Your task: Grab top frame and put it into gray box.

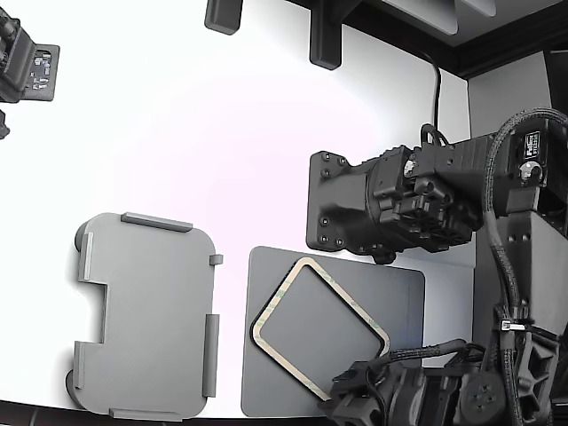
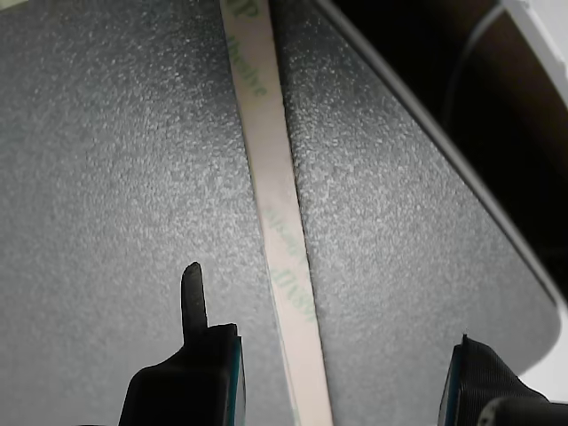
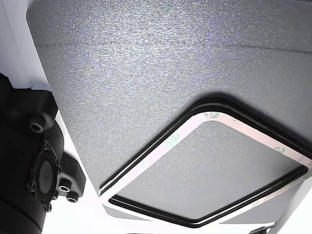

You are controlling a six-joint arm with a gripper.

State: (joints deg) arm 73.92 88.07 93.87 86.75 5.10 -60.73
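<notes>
The top frame (image 1: 320, 329), a thin beige-tan ring with faint green patches, is lying flat and skewed at the exterior view's lower centre. The gray box (image 1: 146, 316), shallow, light gray, tabbed, is sitting empty at lower left, well apart.

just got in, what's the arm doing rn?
The arm is going for the frame, a thin beige ring lying tilted on the dark gray mat. In the wrist view the gripper is open, with a finger on each side of one strip of the frame, low over the mat. Nothing is gripped yet. The gray box sits on the white table at the exterior view's left of the mat, and nothing shows in it.
</notes>
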